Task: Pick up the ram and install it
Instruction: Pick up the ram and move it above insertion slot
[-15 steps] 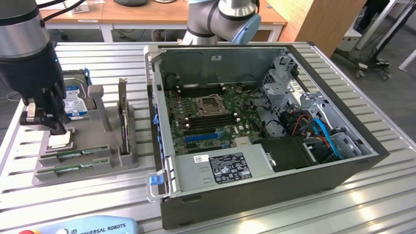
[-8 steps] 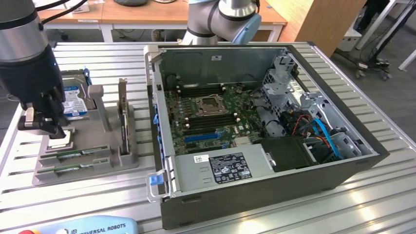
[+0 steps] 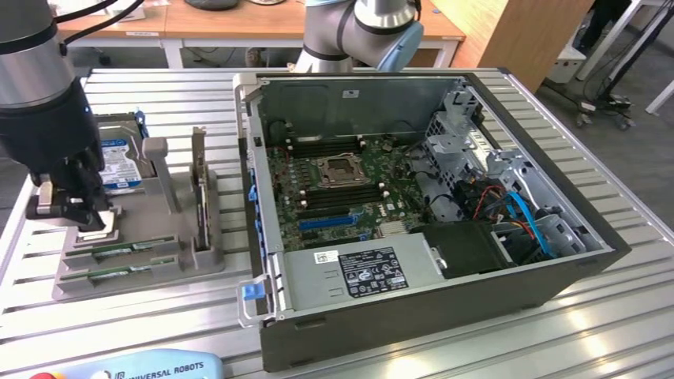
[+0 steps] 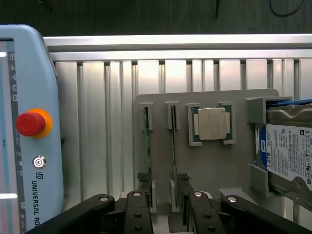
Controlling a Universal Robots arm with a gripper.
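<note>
Gripper (image 4: pixel 163 181) hangs low over the grey holder tray (image 4: pixel 214 165), which sits at the exterior view's left of the open computer case (image 3: pixel 421 324). Jaws are part open and hold nothing.

Ram (image 4: pixel 173 141) stands on edge in its tray slot, lined up between the fingers (image 4: pixel 195 209); cannot tell whether they touch it. A second ram stick (image 4: pixel 145 141) is in the neighbouring slot, just beside it.

Processor (image 4: pixel 212 123) is seated in the tray next to the ram, with the hard drive (image 4: pixel 287 151) beyond it. Teach pendant (image 4: pixel 29 146) lies on the slatted table (image 4: pixel 97 122), apart from the tray.
</note>
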